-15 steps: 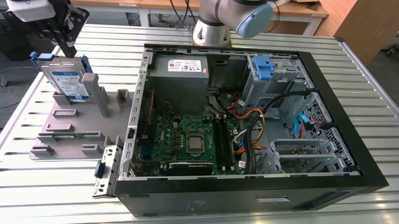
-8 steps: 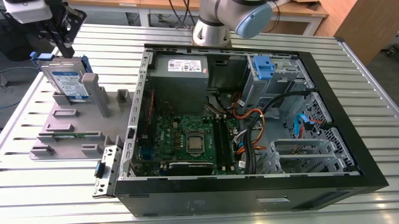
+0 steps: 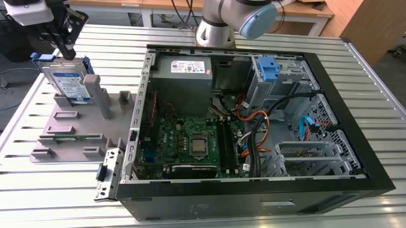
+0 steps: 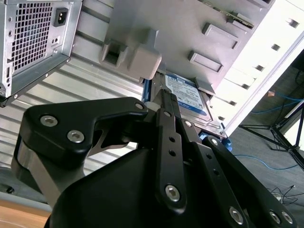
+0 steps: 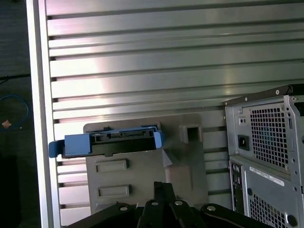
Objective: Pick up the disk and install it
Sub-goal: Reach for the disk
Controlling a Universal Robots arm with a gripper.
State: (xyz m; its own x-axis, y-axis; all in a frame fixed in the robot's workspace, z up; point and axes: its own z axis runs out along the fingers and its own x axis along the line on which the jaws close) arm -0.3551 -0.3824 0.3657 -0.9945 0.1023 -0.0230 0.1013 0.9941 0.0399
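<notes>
Your ribbed aluminium tabletop (image 3: 114, 38) carries the large black computer case (image 3: 209, 202), lying open with its green board facing up. On the exterior view's left of the case sits the flat grey plastic fixture (image 3: 76, 123) with raised blocks and slots. The disk (image 3: 68, 83), a silver-grey drive with a white-and-blue label in a blue plastic carrier, stands on edge in the fixture's far slot. You see it edge-on in the first wrist view (image 5: 111, 142). Your black pincer (image 3: 67, 53) hangs just above the disk's top edge, its tips drawn together and gripping nothing.
</notes>
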